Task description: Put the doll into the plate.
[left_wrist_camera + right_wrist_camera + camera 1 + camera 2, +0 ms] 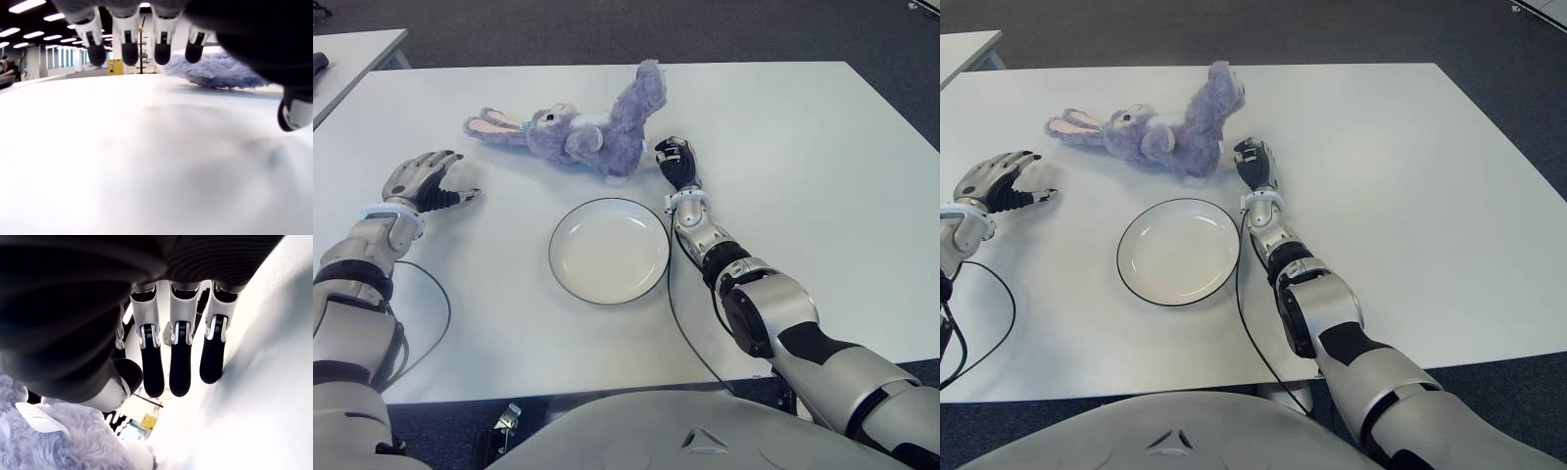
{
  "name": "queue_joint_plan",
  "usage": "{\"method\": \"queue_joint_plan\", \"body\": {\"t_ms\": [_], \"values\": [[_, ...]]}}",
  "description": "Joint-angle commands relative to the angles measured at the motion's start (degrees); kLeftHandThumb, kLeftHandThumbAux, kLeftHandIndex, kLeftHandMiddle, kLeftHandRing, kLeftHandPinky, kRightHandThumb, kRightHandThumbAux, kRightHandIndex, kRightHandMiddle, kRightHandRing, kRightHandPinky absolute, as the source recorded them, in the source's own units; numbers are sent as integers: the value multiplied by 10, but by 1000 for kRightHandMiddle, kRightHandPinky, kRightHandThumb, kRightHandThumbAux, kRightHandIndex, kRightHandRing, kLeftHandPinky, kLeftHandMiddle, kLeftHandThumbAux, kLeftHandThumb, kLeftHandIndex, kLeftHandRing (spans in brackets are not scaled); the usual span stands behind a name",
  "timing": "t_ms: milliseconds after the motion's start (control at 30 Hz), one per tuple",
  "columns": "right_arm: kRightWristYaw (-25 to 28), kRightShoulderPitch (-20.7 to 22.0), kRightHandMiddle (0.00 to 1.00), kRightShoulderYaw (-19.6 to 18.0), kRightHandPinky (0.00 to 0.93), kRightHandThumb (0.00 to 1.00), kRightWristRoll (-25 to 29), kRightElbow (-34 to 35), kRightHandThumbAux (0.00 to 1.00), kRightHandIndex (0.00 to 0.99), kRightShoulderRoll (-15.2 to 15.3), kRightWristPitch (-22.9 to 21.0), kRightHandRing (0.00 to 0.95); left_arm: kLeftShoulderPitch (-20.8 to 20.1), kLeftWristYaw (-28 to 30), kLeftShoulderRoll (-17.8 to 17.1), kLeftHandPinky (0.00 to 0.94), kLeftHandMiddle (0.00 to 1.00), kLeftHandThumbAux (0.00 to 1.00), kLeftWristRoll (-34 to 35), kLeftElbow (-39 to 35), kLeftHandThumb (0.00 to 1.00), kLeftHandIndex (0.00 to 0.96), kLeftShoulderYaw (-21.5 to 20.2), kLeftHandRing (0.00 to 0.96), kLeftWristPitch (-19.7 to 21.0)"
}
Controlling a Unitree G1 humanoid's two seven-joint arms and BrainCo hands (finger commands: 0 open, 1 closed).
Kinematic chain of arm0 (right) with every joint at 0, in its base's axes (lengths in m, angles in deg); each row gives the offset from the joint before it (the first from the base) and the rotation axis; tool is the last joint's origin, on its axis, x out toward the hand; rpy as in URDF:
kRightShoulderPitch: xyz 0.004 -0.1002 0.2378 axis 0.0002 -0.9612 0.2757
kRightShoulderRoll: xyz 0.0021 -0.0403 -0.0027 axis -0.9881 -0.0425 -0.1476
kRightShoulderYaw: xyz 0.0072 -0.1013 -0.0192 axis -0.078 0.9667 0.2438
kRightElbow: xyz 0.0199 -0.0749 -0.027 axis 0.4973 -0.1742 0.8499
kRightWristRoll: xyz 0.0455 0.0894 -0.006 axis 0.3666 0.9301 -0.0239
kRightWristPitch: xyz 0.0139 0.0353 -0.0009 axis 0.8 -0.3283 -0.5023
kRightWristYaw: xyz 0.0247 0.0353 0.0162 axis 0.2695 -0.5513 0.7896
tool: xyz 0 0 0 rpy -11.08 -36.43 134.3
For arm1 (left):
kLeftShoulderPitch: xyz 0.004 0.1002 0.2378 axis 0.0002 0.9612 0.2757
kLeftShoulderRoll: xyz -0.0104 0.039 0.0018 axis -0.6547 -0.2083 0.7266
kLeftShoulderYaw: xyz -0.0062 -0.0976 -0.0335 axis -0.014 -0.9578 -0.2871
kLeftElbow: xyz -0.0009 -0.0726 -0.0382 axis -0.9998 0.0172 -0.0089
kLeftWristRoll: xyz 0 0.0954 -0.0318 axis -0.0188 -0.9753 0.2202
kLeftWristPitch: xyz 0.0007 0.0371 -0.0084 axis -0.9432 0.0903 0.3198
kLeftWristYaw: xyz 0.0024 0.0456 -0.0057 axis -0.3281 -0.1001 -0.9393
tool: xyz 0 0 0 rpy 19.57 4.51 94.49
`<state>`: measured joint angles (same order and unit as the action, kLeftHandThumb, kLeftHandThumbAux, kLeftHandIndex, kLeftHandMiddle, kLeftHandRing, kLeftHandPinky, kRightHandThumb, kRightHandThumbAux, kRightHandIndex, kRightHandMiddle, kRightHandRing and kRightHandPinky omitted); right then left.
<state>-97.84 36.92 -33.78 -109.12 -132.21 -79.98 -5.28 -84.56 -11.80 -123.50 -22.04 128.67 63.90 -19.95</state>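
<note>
A purple plush bunny doll (582, 132) lies on its side on the white table (803, 147), ears pointing to the left, one leg raised toward the far edge. A white plate (609, 251) with a dark rim sits empty just in front of it. My right hand (676, 163) is right beside the doll's lower body, on its right, fingers partly curled and holding nothing; its wrist view shows the purple fur (73, 445) close to the thumb. My left hand (429, 180) shows to the left of the doll and plate, fingers spread and empty.
A black cable (435, 294) loops on the table near my left forearm, another runs along my right arm beside the plate. A second table's corner (352, 49) stands at the far left. Bare table surface extends to the right.
</note>
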Motion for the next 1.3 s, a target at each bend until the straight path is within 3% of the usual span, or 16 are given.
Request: {"method": "queue_joint_plan", "body": {"t_ms": [33,500,667,1133,1300], "values": [[8,-90,353,4,326,696,-4,-72,738,414,-79,-61,336,-21,-18,-24,0,0,311,-26,-12,244,0,15,0,2],[15,-88,327,1,314,695,0,-72,739,414,-78,-63,304,-15,-90,-44,0,0,211,-9,-32,299,0,-18,0,32],[15,-87,341,0,362,695,0,-72,739,413,-78,-62,327,-15,-107,-51,0,0,194,1,-45,321,0,-34,27,30],[19,-86,340,0,321,696,-1,-72,739,412,-78,-67,321,-21,-122,-95,26,0,225,-19,-117,226,0,-49,155,26],[19,-85,331,0,315,696,-2,-72,739,412,-76,-69,307,-8,-97,-132,176,0,229,-12,-190,210,0,-70,192,20]]}}
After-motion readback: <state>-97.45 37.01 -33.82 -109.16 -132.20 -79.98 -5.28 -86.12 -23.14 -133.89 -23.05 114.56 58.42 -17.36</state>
